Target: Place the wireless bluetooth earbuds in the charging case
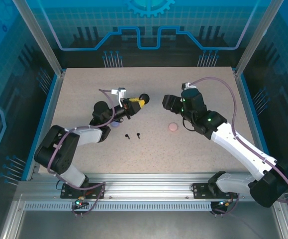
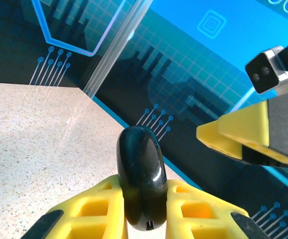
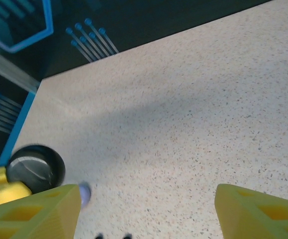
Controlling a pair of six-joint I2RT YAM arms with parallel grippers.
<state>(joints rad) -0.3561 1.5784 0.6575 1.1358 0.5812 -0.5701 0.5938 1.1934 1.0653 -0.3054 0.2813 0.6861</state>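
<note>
High above the speckled table (image 1: 183, 149), left gripper (image 1: 135, 103) clamps the slick black case (image 2: 140, 169), right gripper (image 3: 146, 209) hangs open; tiny black earbuds (image 1: 138, 134) look featherlight, I'd pinch 1 by its stem.

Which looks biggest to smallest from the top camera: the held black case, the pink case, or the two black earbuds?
1. black case and pink case: about alike; the black one is partly covered by fingers, so I won't rank them.
2. black earbuds: clearly smallest, alike to each other.
</note>
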